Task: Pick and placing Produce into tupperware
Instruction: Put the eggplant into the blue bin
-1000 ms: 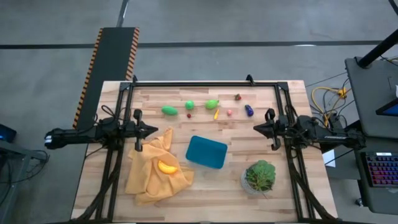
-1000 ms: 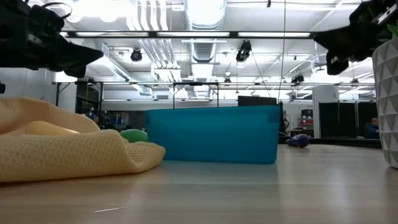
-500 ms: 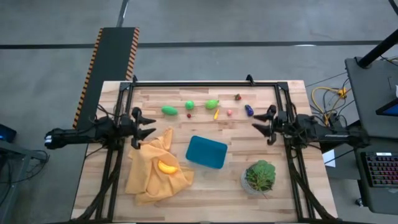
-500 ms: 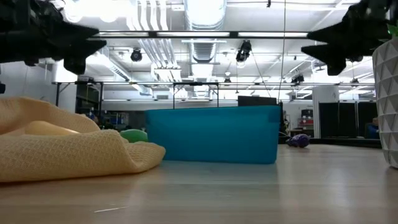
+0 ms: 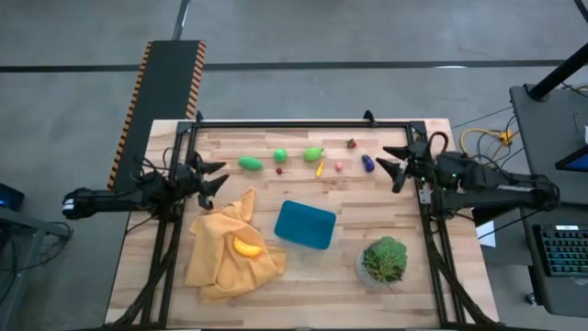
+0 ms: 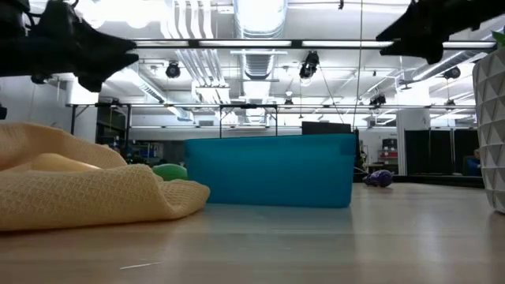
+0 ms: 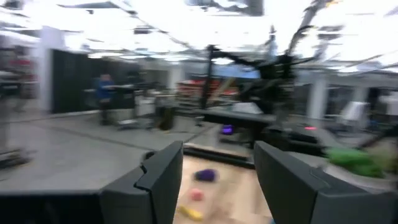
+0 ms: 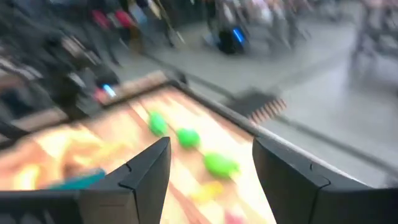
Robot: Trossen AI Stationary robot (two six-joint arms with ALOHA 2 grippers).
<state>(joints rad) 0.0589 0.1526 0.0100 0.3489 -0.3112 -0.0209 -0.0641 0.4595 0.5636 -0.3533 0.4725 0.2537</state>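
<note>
A: Where does everything sit?

B: The teal tupperware (image 5: 305, 224) is mid-table and holds nothing. The produce (image 5: 313, 154) lies in a row along the far side of the table (image 5: 322, 285), and one yellow piece rests on the yellow cloth (image 5: 220, 262).

A: And the arms?

B: The left gripper (image 5: 214, 176) hovers above the table beside the cloth, fingers spread and holding nothing. The right gripper (image 5: 390, 165) hangs just beside the purple piece (image 5: 367, 164), fingers also spread and holding nothing.

A: What could go wrong?

B: I'd guess the pieces are small and rounded, so an off-centre pinch could squirt one away. Both arms reaching for the tupperware together could collide, and the left fingers could snag the cloth.
</note>
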